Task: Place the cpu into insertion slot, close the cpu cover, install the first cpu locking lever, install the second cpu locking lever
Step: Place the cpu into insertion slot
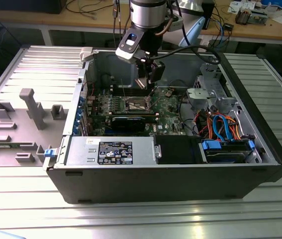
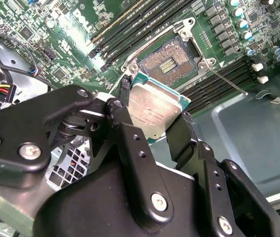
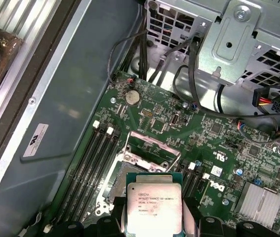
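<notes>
Exterior view puts the black gripper [image 1: 148, 79] in the upper middle of the frame, reaching down into the open black computer case [image 1: 180, 185] that lies on the ribbed metal table [image 1: 131, 219]. I see it hanging over the green circuit board [image 1: 173, 105], above the square insertion slot [image 1: 137, 104] with its silvery rim. At the exterior view's left a grey plastic fixture with upright posts [image 1: 31, 107] sits on the table, apart from the case. In the second wrist view the gripper [image 2: 154, 101] has its two black fingers [image 2: 179, 138] pressed against opposite edges of the cpu [image 2: 152, 111], a small flat square chip with a dull silver-grey metal top, so it is clamped on the chip. The cpu hangs clear of the insertion slot [image 2: 172, 61], whose dark centre lies bare between long black memory slots [image 2: 135, 24]. In the first wrist view I see the cpu [image 3: 153, 207] held between the fingers, and past it the thin silvery cpu cover [image 3: 154, 143] stands swung up off the socket.
</notes>
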Controlling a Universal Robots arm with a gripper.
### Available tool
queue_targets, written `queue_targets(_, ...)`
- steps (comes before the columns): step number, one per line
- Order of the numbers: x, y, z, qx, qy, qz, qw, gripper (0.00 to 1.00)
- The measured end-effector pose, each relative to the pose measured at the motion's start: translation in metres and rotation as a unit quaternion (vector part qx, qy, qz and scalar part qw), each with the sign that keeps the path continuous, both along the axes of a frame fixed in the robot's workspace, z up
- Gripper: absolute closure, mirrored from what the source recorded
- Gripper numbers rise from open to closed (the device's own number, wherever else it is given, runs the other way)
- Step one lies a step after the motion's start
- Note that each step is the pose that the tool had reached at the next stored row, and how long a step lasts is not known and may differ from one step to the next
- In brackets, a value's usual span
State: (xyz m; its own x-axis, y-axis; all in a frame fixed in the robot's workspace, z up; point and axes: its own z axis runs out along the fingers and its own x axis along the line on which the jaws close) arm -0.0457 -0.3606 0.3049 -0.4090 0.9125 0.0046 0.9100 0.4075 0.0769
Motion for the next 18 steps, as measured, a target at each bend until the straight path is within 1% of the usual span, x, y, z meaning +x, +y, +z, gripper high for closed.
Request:
queue_targets(1,0.0000,-0.0001,0.0000,0.0000,0.0000,-0.002,1.00000,0.45)
queue_targets(3,0.0000,-0.0001,-0.0003,-0.0001,-0.0001,-0.015,0.99988,0.45)
queue_targets(5,0.0001,-0.0001,-0.0004,-0.0004,0.0000,-0.028,0.99961,0.45)
queue_targets(7,0.0002,-0.0001,-0.0004,-0.0007,0.0000,-0.035,0.99940,0.45)
queue_targets(8,0.0003,-0.0001,-0.0004,-0.0008,0.0000,-0.041,0.99916,0.45)
queue_targets(13,0.0003,-0.0002,-0.0004,-0.0008,0.0000,-0.054,0.99856,0.45)
queue_targets(18,0.0003,-0.0002,-0.0008,-0.0008,0.0000,-0.070,0.99756,0.45)
